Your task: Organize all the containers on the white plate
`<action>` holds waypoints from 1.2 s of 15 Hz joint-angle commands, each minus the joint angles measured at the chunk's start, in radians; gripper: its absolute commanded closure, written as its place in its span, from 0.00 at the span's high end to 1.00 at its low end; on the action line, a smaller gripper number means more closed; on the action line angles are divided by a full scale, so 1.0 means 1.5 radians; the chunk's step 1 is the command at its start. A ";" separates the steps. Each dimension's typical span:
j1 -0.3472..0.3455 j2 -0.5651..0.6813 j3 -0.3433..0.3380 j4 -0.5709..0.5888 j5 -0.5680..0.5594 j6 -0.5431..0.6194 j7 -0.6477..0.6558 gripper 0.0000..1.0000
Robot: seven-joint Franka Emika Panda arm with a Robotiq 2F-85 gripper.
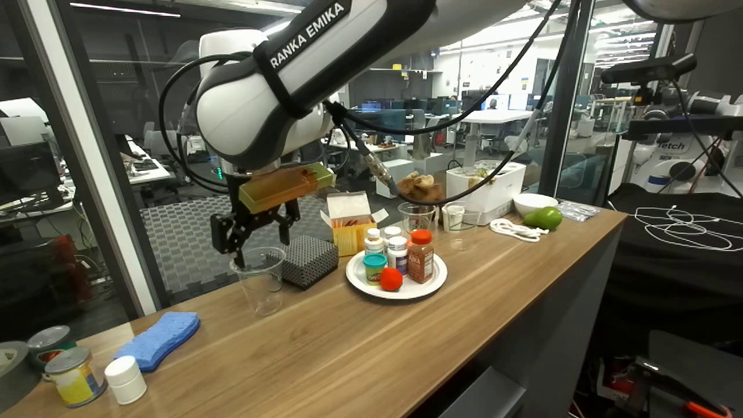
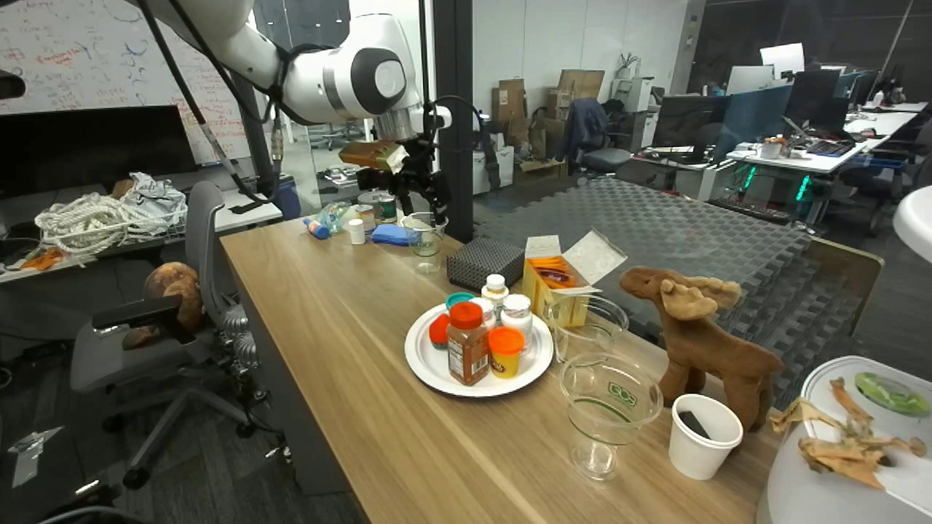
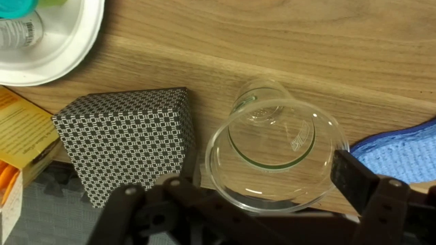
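Observation:
The white plate (image 1: 428, 287) bears several containers. Among them are an orange-red spice bottle (image 1: 420, 261), a teal-lidded pot (image 1: 375, 270), a red-lidded pot (image 1: 391, 280), a yellow pot with an orange lid (image 2: 504, 356) and several white-capped bottles (image 2: 516, 324). A small white jar (image 1: 126, 382) stands off the plate near the table's far end. Over the rim of a clear plastic cup (image 3: 272, 166) is my gripper (image 3: 265, 166), open. Its right finger overlaps the rim in the wrist view, while a gap shows at its left finger. The cup stands on the table.
Beside the cup are a dark patterned box (image 3: 126, 143) and a blue sponge (image 1: 159, 341). An open yellow box (image 1: 352, 235) stands behind the plate. Cans (image 1: 75, 380) sit near the white jar. More clear cups (image 2: 604, 429) and a plush moose (image 2: 710, 356) stand past the plate.

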 commanded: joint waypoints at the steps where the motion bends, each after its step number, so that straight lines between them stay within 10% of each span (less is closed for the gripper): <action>1: 0.010 0.005 -0.017 0.015 -0.012 0.029 0.025 1.00; 15: -0.010 0.051 -0.013 0.047 0.009 0.013 0.008 1.00; 18: -0.009 0.065 -0.017 0.057 0.008 0.016 0.014 0.66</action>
